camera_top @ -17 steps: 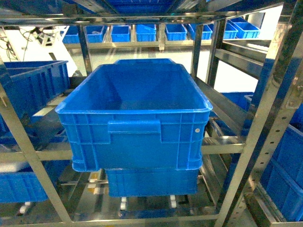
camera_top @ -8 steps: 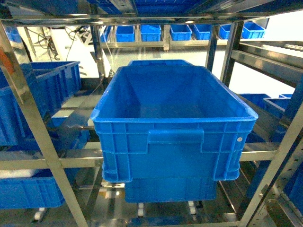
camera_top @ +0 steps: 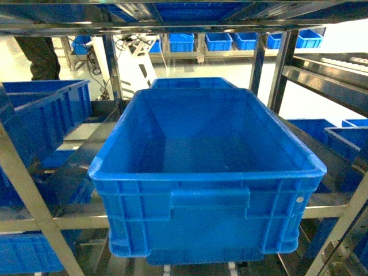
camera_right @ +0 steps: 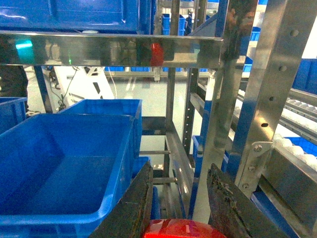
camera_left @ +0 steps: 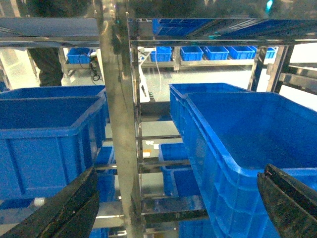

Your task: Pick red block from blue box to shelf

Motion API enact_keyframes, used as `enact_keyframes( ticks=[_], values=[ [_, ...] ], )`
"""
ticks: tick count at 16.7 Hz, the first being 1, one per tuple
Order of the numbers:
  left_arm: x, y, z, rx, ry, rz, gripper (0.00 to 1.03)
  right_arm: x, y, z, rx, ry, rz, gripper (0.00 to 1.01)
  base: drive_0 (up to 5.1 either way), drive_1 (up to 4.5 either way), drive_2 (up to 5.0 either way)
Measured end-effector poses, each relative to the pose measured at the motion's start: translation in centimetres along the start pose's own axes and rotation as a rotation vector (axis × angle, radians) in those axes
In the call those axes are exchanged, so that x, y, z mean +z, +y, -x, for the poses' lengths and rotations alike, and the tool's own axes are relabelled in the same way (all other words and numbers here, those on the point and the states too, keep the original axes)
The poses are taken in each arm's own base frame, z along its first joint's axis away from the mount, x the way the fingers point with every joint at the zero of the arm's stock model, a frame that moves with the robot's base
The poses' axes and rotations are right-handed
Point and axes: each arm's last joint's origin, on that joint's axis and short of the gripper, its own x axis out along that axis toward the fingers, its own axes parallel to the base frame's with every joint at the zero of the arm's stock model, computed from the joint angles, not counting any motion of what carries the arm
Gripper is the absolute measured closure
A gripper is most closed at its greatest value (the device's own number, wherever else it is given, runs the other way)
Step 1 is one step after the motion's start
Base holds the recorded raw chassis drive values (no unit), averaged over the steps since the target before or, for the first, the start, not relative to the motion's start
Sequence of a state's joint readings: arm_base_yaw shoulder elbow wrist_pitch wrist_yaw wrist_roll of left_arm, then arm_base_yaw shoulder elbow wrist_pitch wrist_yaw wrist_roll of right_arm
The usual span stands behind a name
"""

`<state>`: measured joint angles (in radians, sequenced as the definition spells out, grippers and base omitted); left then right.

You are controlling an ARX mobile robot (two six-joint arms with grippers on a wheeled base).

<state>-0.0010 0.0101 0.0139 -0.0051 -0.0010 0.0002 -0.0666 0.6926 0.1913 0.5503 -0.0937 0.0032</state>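
Right wrist view shows my right gripper [camera_right: 179, 208] closed on the red block [camera_right: 178, 229] between a shelf [camera_right: 218, 99] upright and the big blue crate [camera_top: 207, 172]'s rim, while my left gripper [camera_left: 178, 198] hangs wide apart and empty, straddling another upright beside that crate.

The shelf [camera_top: 34, 190] is shiny stainless steel, its perforated uprights and flat rails mirror-bright and streaked with reflections. The large crate [camera_top: 207, 172] on it is royal-blue plastic, ribbed outside, with a smooth, softly gleaming floor. The right gripper [camera_right: 181, 208] has dark, matt, scuffed fingers [camera_right: 133, 203]. Between them shows the red block [camera_right: 178, 229], glossy plastic with bright highlights.
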Motion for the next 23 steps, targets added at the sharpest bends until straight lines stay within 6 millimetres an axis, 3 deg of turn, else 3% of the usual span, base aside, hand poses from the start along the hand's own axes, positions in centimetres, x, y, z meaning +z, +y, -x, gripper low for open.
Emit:
enact_keyframes(
  ticks=[8,23],
  values=[
    [0.03,0.0,0.0,0.0,-0.003,0.0,0.05,0.0,0.0,-0.02,0.0,-0.001,0.0,0.74,0.1,4.37,-4.2],
    [0.01,0.0,0.0,-0.001,-0.001,0.0,0.05,-0.05,0.0,-0.04,0.0,0.004,0.0,0.74,0.0,0.0,0.0]
  ],
)
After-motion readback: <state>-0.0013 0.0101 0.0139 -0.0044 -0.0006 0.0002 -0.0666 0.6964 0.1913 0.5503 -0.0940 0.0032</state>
